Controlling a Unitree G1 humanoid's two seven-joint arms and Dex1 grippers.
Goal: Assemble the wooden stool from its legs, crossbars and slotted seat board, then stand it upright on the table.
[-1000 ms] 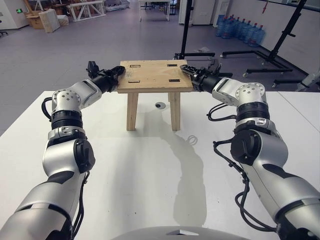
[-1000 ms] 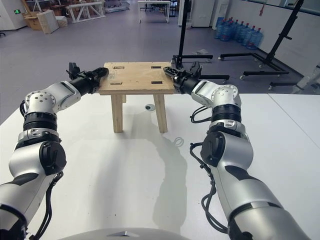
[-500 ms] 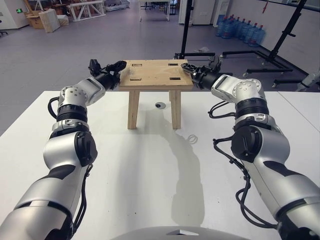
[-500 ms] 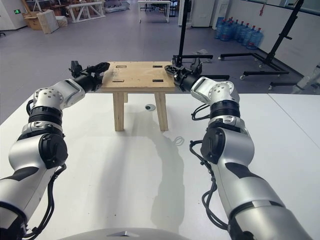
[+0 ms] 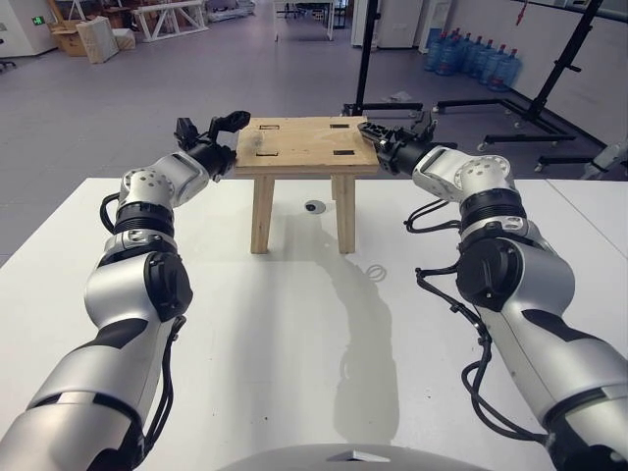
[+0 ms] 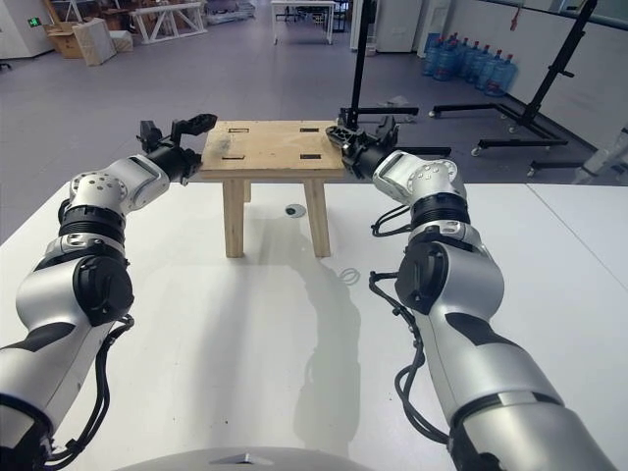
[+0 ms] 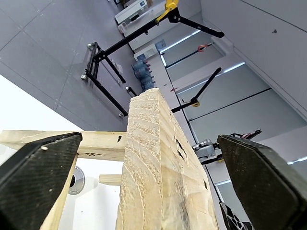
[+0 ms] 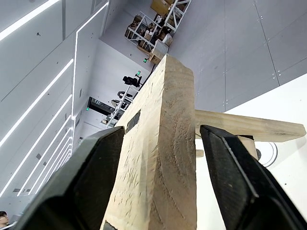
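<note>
The stool (image 5: pixel 259 216) stands on the desk (image 5: pixel 294 343), so we pull the left pincer (image 7: pixel 148 182) and right pincer (image 8: pixel 163 182), both apart around the seat (image 5: pixel 304 145), straight outward without pushing it

Bright, even light from above, soft grey shadows down the white worktop (image 5: pixel 245 324), light strips (image 8: pixel 29 18) glowing overhead

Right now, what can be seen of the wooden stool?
The wooden stool stands upright and assembled on the white table, near its far edge: pale bare wood, a rectangular seat board with four dark slots, square legs, a crossbar beneath. The left gripper's open fingers straddle the seat's left edge without touching; the right gripper sits at its right edge.
</note>
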